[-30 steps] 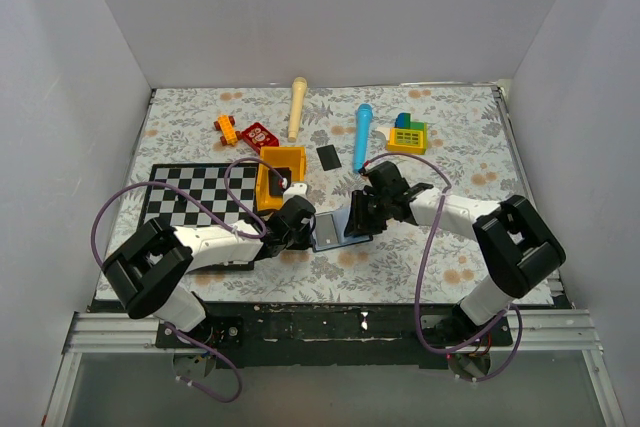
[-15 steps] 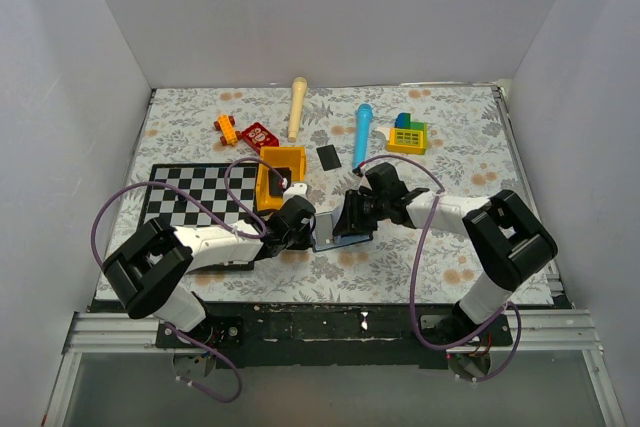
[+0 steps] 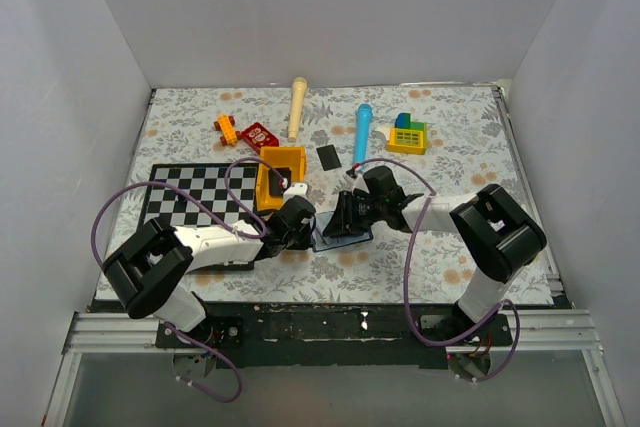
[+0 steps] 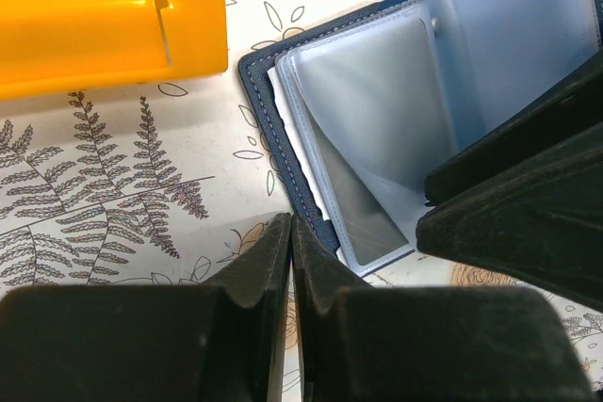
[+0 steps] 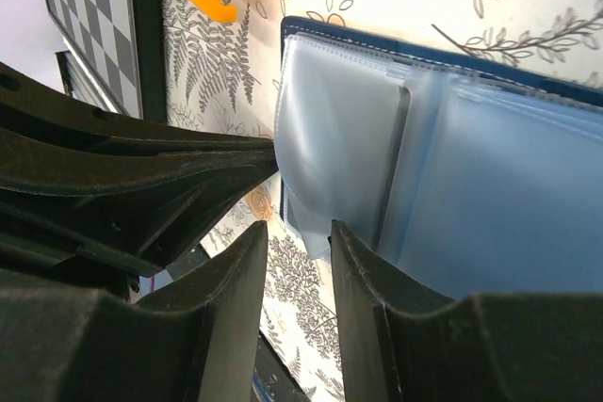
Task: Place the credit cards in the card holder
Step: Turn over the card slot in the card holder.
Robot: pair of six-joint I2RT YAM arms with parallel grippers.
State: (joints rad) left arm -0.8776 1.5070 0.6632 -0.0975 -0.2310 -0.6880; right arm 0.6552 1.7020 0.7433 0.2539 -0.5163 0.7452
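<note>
1. Navy-blue card holder lies open on the floral desk, clear light-blue pockets facing up, between the two hands.
2. Left hand: fingers pressed together, nothing between them. The tips sit just beside the holder's left edge; cannot tell if they touch it.
3. Right hand: fingers partly apart, tips at the holder's left-hand clear pocket. That pocket's leaf is lifted and curved. Its corner shows through the gap; no firm grip on anything can be made out.
4. Greyish clear pocket shows under the lifted leaf at the holder's near corner.
5. One black credit card lies flat on the desk beyond the holder, apart from both hands, between the yellow bin and the blue cylinder.
6. Chessboard lies left of the bin, under the left arm.
7. Far side: cream handle and block toy.
</note>
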